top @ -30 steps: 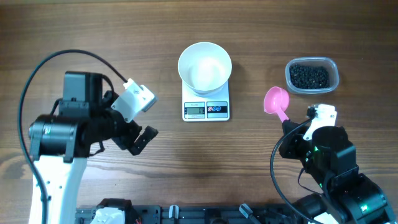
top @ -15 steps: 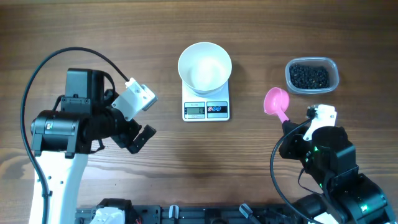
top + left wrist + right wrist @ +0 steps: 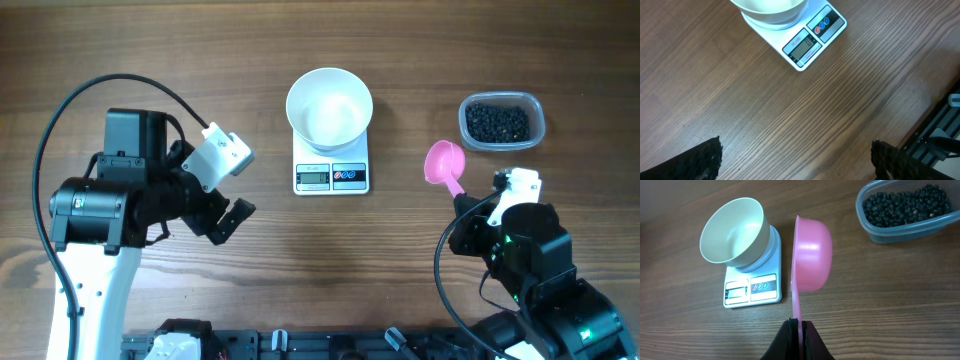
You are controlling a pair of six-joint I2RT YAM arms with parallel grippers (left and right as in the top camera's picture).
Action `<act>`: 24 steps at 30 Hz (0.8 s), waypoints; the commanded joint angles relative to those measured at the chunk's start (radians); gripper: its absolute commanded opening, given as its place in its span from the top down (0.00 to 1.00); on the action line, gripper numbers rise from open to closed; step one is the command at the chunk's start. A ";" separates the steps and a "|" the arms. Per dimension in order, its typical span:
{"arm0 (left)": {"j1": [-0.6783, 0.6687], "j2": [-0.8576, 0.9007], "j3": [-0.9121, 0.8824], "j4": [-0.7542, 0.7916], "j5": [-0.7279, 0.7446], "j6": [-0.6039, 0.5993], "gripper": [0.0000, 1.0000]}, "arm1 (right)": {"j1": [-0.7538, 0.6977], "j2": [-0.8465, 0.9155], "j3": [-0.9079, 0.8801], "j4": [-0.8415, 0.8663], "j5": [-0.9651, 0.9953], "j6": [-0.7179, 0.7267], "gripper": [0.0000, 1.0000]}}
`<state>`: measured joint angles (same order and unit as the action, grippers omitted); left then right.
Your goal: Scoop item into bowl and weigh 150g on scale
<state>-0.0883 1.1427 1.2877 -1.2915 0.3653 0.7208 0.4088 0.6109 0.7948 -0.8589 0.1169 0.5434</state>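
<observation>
Right hand was pinched tight on the pink scoop handle, cup on edge and empty, likely poised to dig. Left hand was spread wide, holding nothing, over bare worktop, out of the way. Further out, the bowl sat empty on the scale so added weight would register, and the black beans lay heaped in the clear tub far right, near the scoop.

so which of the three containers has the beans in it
The clear plastic tub, right of the scale; the white bowl and pink scoop are empty.
</observation>
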 commanded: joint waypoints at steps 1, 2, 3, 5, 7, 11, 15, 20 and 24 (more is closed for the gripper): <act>0.008 -0.010 0.006 0.000 0.027 -0.002 0.00 | -0.004 -0.011 0.011 0.002 0.017 -0.018 0.96; 0.008 -0.010 0.006 0.000 0.027 -0.002 0.00 | -0.004 -0.011 0.011 0.002 0.017 -0.018 0.96; 0.008 -0.010 0.006 0.000 0.027 -0.002 0.00 | -0.004 -0.011 0.011 0.002 0.017 -0.018 0.96; 0.008 -0.010 0.006 0.000 0.027 -0.002 0.00 | -0.004 -0.011 0.011 0.003 0.017 -0.019 0.96; 0.008 -0.010 0.006 0.000 0.027 -0.003 0.00 | -0.004 -0.011 0.011 0.003 0.017 -0.020 0.96; 0.008 -0.010 0.006 0.000 0.027 -0.002 0.00 | -0.004 -0.011 0.011 0.003 0.017 -0.021 0.96; 0.008 -0.010 0.006 0.000 0.027 -0.003 0.00 | -0.004 -0.011 0.031 -0.010 0.018 -0.048 0.96; 0.008 -0.010 0.006 0.000 0.027 -0.003 0.00 | -0.004 -0.005 0.109 -0.057 0.034 -0.105 0.96; 0.008 -0.010 0.006 0.000 0.027 -0.003 0.00 | -0.004 0.040 0.176 -0.120 0.058 -0.142 0.96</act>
<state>-0.0883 1.1427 1.2877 -1.2911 0.3687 0.7208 0.4088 0.6163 0.9024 -0.9508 0.1318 0.4610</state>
